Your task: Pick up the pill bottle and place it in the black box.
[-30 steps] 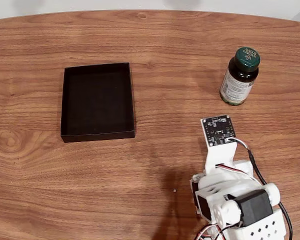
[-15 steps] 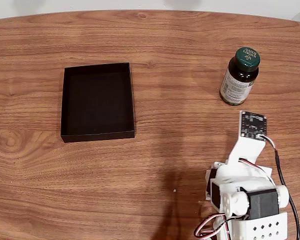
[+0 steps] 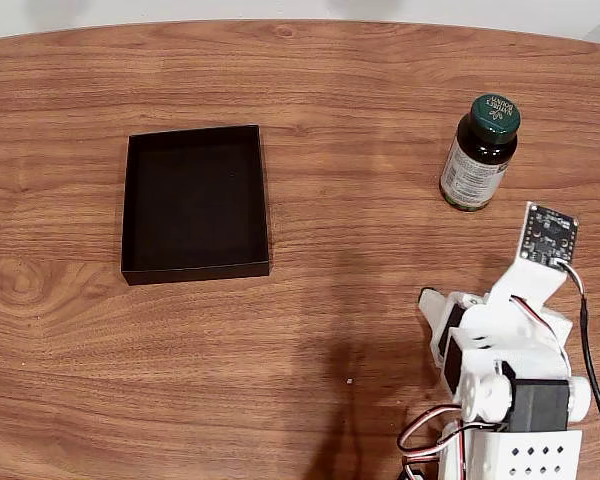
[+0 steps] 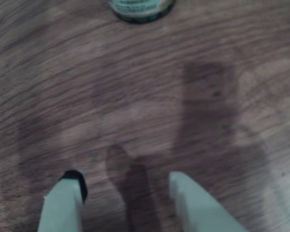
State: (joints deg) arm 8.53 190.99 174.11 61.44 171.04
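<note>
Standing up straight on the wooden table (image 3: 330, 90): the pill bottle (image 3: 478, 155), green cap on top, far over on the right side in the fixed view. Well apart from it, over on the left: the black box (image 3: 130, 205), with nothing inside.

Down in the bottom right corner of the fixed view: the white arm (image 3: 505, 350), bent low, with its small camera board pointing up toward the bottle. Near, but not touching.

From the wrist view: the gripper (image 4: 125, 193) at the bottom edge, with 2 pale fingers (image 4: 63, 205) apart and only bare wood and shadow between them. Open partway, holding nothing. Wide enough for the bottle? Hard to say, as the picture is blurry.

In that same wrist view: only the bottom of the bottle (image 4: 141, 10), right at the top edge, straight ahead and a touch to the right of the gap's middle. Long way of the bottle: up and down. So, most likely, a reach forward next, fingers passing on both sides of the bottle, then a squeeze.
</note>
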